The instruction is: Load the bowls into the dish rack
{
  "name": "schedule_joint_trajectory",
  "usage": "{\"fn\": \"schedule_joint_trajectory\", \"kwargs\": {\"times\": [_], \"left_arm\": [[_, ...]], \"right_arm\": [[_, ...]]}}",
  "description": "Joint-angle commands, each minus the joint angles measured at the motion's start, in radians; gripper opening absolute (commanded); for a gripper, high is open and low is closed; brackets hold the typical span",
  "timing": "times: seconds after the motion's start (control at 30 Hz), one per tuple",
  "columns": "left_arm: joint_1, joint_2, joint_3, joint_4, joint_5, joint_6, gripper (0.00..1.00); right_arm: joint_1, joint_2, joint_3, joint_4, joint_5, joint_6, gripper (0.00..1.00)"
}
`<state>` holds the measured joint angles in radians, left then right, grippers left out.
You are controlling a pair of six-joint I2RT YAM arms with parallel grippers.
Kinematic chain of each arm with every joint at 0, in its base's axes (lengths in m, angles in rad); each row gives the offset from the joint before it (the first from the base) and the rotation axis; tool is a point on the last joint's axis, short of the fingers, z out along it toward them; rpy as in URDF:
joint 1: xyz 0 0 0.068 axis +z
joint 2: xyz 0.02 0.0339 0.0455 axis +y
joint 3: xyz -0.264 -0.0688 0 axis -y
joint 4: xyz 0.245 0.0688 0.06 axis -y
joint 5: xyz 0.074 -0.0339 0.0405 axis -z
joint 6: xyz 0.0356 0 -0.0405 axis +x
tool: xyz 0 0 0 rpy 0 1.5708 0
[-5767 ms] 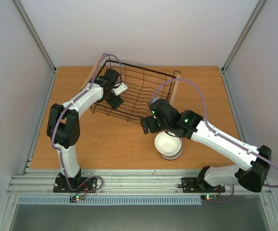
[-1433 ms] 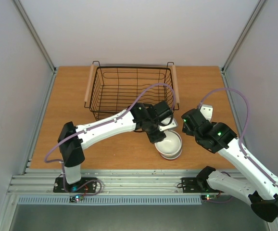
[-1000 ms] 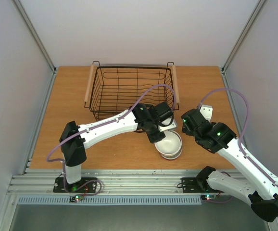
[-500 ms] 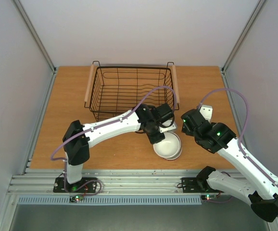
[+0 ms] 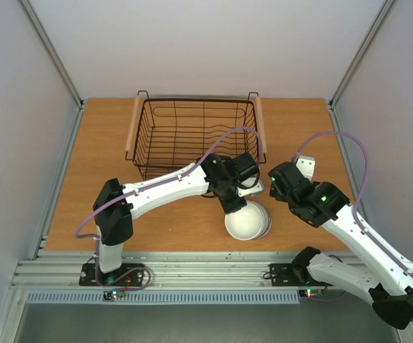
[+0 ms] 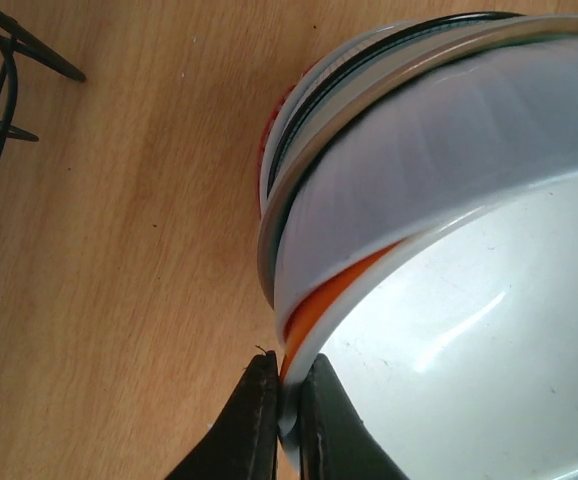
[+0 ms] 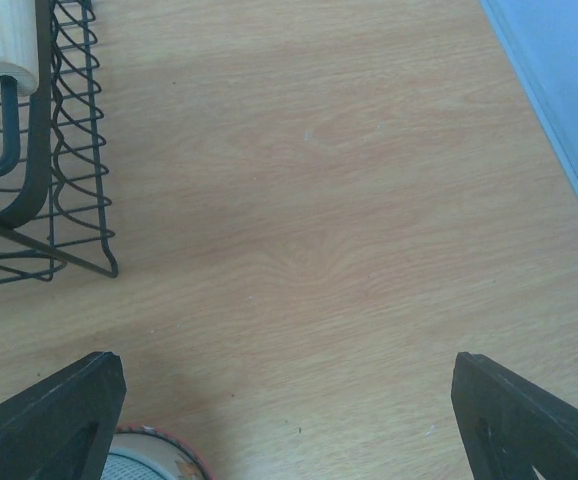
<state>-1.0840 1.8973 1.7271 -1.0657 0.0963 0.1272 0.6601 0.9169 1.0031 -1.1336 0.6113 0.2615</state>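
Note:
Near the table's front, the bowls (image 5: 249, 221) sit nested as a stack. The top one, the white bowl (image 6: 469, 330), is tilted up off the stack. My left gripper (image 5: 229, 203) (image 6: 287, 378) is shut on the white bowl's rim, one finger inside and one outside. An orange bowl (image 6: 331, 292) shows as a sliver just under it, and pale grey-green bowls (image 6: 439, 140) lie beneath. The dish rack (image 5: 192, 136) stands behind the stack; no bowl shows in it. My right gripper (image 5: 278, 179) (image 7: 289, 410) hangs open over bare table, right of the stack.
The rack's corner wires (image 7: 69, 190) and one wooden handle end (image 7: 7, 40) lie at the right wrist view's upper left. A red-rimmed patterned bowl edge (image 7: 154, 455) shows at its bottom. The grey side wall (image 7: 559, 90) runs along the table's right edge.
My left gripper has closed on the white bowl's rim, and the bowl has tipped up and shifted slightly left and nearer. The right arm has moved to the right.

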Motion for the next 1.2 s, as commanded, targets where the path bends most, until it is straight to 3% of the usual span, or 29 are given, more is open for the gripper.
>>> {"fn": "schedule_joint_trajectory", "kwargs": {"times": [0.0,0.77,1.0,1.17], "left_arm": [[-0.005,-0.001,0.035,-0.021,-0.021,0.005,0.00],[-0.005,0.022,0.243,-0.125,0.069,0.048,0.00],[0.026,-0.044,0.236,-0.124,0.004,0.067,0.01],[0.142,-0.133,0.190,-0.071,0.089,0.068,0.00]], "right_arm": [[-0.005,-0.004,0.000,0.007,0.011,0.013,0.91],[-0.005,-0.038,0.030,0.036,-0.047,-0.099,0.88],[-0.005,-0.106,0.103,0.102,-0.275,-0.193,0.85],[-0.005,-0.184,0.119,0.170,-0.481,-0.197,0.88]]}}
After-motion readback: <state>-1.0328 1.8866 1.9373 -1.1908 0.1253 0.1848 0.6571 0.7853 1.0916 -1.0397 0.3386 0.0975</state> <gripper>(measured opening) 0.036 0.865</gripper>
